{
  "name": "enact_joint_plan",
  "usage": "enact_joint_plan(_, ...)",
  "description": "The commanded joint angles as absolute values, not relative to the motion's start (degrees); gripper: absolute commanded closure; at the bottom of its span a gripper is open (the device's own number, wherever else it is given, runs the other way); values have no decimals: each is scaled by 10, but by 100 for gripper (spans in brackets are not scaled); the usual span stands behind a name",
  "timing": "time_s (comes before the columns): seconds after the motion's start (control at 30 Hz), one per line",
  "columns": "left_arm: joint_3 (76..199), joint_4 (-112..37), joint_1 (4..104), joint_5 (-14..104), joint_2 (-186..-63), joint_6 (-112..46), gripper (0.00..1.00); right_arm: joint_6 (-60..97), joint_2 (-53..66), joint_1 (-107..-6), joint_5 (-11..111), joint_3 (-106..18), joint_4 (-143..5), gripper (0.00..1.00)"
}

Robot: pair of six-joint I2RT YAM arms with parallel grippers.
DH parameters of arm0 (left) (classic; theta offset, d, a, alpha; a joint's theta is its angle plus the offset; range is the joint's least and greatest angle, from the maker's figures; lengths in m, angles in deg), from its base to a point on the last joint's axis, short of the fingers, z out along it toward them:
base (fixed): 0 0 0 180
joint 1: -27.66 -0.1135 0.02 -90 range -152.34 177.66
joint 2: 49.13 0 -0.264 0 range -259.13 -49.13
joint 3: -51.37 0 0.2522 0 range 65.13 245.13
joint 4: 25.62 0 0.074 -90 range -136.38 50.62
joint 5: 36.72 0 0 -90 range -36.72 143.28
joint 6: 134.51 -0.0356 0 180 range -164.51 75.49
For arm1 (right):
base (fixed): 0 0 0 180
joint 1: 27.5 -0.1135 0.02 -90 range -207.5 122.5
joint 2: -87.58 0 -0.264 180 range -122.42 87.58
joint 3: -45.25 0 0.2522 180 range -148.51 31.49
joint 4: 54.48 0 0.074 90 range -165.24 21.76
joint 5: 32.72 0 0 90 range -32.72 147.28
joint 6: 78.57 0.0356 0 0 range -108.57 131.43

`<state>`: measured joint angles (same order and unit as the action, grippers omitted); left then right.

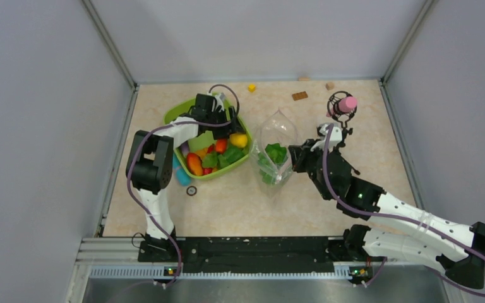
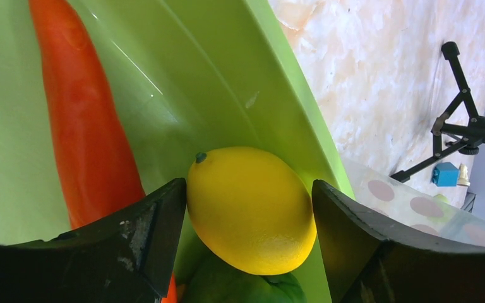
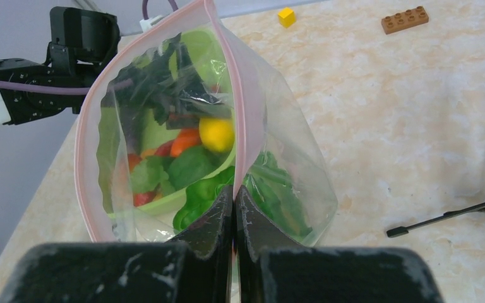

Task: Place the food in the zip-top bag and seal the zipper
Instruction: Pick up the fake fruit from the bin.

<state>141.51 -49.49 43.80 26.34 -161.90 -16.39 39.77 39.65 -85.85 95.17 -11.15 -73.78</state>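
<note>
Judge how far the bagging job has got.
Done: green food sits in the bag, whose edge the right jaws pinch, mouth open. In hand: the left jaws clasp the lemon in the tray. Left: the carrot and other tray food, then the zipper, unsealed.

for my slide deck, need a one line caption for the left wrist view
Left gripper closed on a yellow lemon in the lime-green tray, beside a long orange-red vegetable.
</note>
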Motion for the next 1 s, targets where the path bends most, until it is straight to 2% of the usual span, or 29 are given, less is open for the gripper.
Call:
enact_joint_plan(0.0,1402,-505,446,251,-1610,-166,22,403,406,-857,962,-105,-726,100)
enact_joint_plan(0.2,1392,-508,454,234,-1607,-166,17,406,408,-857,966,-103,-726,100)
enact_joint_plan(0.4,1387,-506,462,233,-1608,-162,20,408,410,-857,969,-102,-725,100)
enact_joint_plan(0.47,1388,-508,465,229,-1611,-163,29,410,412,-857,967,-103,-727,100)
enact_joint_plan(0.67,1391,-525,465,236,-1591,-162,72,415,425,-857,973,-99,-730,100)
enact_joint_plan(0.8,1390,-531,464,245,-1554,-156,81,414,429,-856,975,-98,-731,100)
enact_joint_plan(0.97,1397,-569,464,331,-1483,-156,89,414,431,-856,970,-99,-737,100)
